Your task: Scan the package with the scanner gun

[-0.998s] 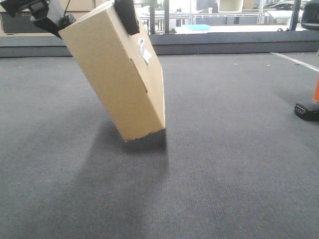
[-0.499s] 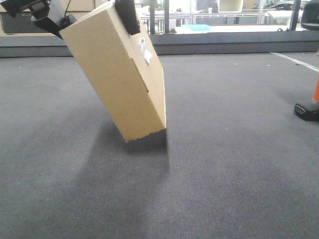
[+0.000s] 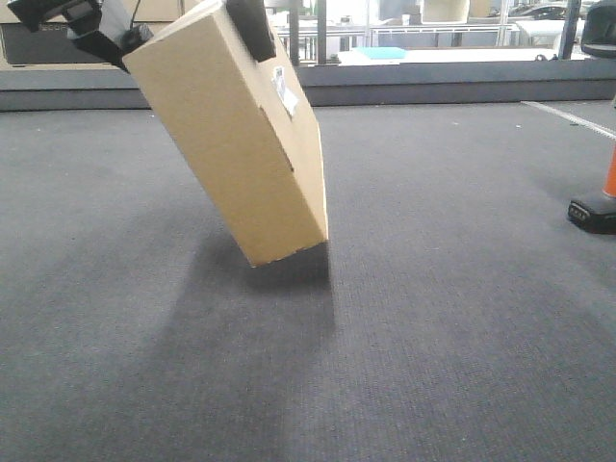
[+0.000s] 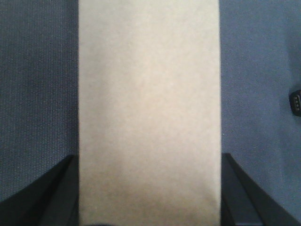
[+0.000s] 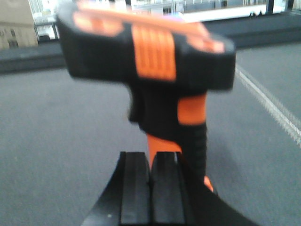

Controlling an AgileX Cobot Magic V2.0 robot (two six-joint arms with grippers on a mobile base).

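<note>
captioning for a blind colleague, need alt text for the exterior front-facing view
A flat cardboard package leans steeply, its top end clamped by the left gripper and its lower end at or just above dark grey carpet. A small white label shows on its side face; the scanner gun is cut off at the right edge.

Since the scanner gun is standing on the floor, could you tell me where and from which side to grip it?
Take the scanner gun by its orange handle, between the black head and the foot. It stands upright, so come in level from the side, jaws closing across the narrow handle.
</note>
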